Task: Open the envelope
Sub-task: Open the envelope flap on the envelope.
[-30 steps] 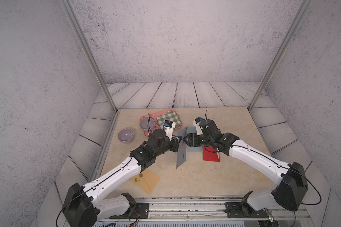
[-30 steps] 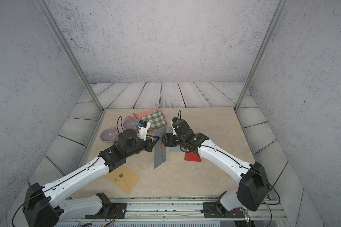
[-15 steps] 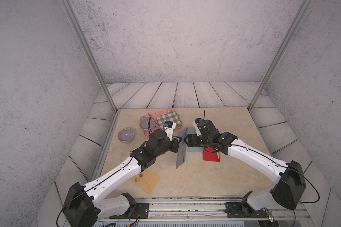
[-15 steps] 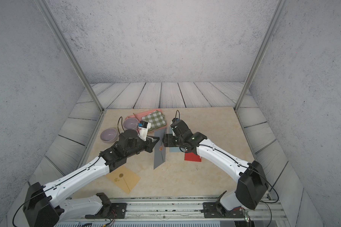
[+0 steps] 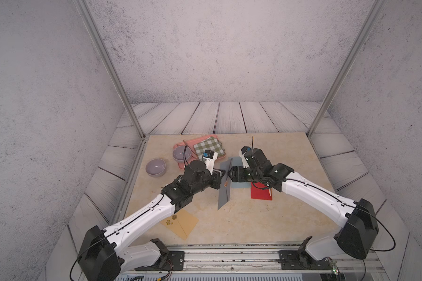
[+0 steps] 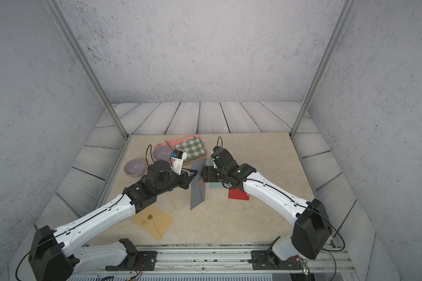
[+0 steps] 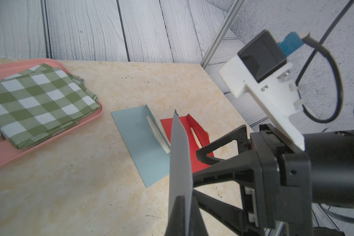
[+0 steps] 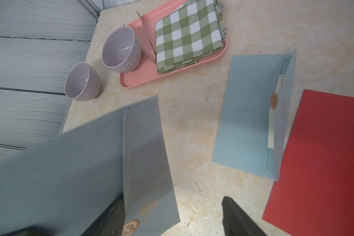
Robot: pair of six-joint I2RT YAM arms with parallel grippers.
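Step in hand: flap opening; left gripper [image 5: 221,173] clamps the grey envelope [image 5: 224,195] upright over the table [image 5: 253,219]; right gripper [image 5: 230,174] stands wide, jaws straddling the sealed flap [image 8: 149,163], holding nothing; next move, as judged: keep the jaws open, swing the flap outward with a finger without tearing.

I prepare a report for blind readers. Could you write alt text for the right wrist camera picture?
A grey envelope with a gold seal fills the foreground, above a beige table. Behind lie an opened blue envelope, a red envelope, and a pink tray holding a checked cloth and a bowl; another bowl stands beside it.
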